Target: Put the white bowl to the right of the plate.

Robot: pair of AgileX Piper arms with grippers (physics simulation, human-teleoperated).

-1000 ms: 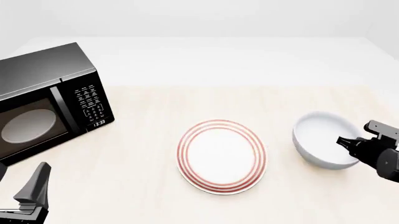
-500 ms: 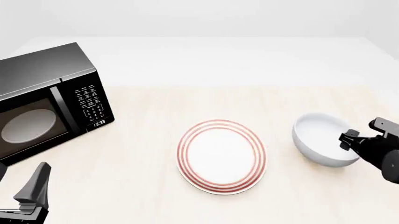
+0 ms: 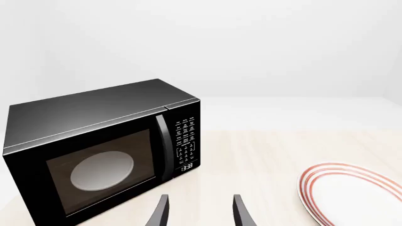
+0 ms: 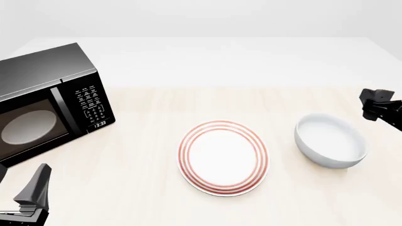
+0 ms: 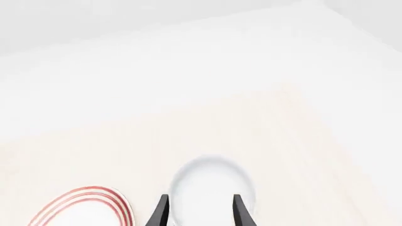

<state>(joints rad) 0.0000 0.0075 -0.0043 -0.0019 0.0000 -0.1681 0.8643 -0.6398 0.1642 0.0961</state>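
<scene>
Since the earlier frame our right hand (image 4: 377,102) has lifted off the white bowl (image 4: 330,141), fingers apart and empty. That bowl sits on the surface (image 4: 144,160) just right of the plate (image 4: 223,157). Our left hand (image 3: 199,214) rests open.

white bowl and plate, side by side

we see the glossy white bowl (image 4: 331,146) upright on the table at 3 o'clock from the flat red-ringed plate (image 4: 224,157), near it but apart.
</scene>
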